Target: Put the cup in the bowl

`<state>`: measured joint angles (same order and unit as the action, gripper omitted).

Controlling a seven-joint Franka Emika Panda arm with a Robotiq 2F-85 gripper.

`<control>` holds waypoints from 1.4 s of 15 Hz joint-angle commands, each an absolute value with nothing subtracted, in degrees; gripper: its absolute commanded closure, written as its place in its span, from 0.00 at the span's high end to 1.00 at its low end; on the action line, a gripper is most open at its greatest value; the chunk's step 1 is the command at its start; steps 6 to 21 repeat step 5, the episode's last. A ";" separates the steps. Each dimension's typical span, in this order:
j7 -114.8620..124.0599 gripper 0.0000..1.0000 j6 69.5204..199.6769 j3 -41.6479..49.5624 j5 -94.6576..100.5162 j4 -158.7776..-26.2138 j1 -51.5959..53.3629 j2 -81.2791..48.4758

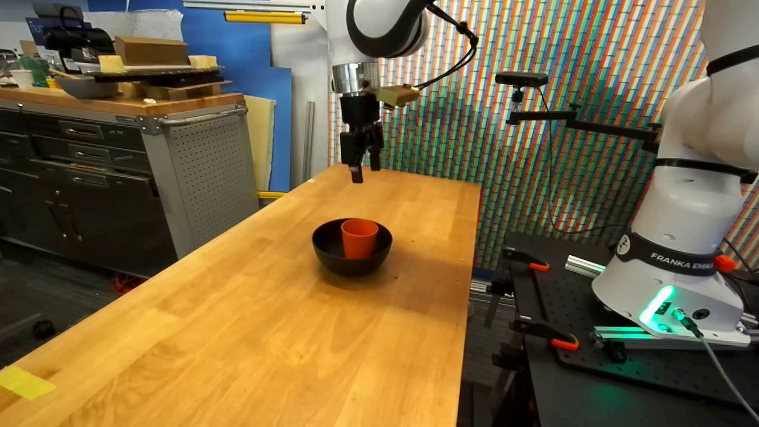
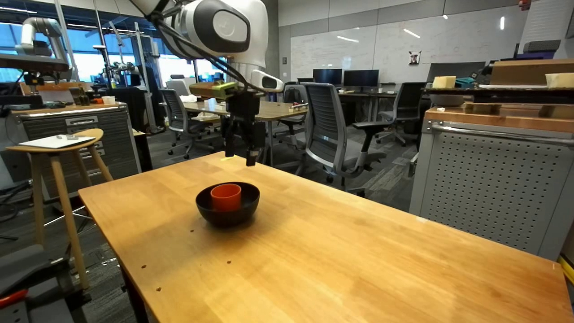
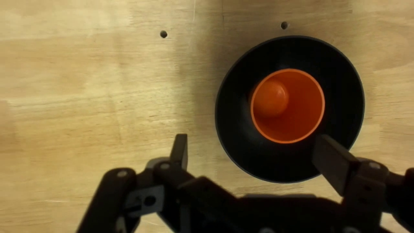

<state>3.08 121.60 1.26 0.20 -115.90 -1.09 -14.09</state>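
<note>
The orange-red cup (image 1: 359,242) stands upright inside the black bowl (image 1: 350,268) on the wooden table. In an exterior view the cup (image 2: 226,198) also stands in the bowl (image 2: 228,220). In the wrist view the cup (image 3: 300,113) is a little off the bowl's (image 3: 278,165) centre, and the cup is empty. My gripper (image 1: 366,171) hangs well above the table and the bowl, touching neither; it also shows in an exterior view (image 2: 240,158). In the wrist view its fingers (image 3: 250,145) are wide apart with nothing between them.
The wooden table (image 1: 267,332) has small holes and a piece of yellow tape (image 1: 26,382) at one corner. A camera on a bracket (image 1: 522,79) stands beside the table near the robot base. A grey cabinet (image 2: 497,179) and an office chair (image 2: 329,130) stand beyond the table edge.
</note>
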 commanded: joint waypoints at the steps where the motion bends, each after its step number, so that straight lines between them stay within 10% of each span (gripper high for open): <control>1: 3.20 1.00 119.44 1.60 0.72 -115.78 -1.10 -12.99; 21: 3.27 1.00 116.79 1.95 1.16 -115.86 -1.25 -11.15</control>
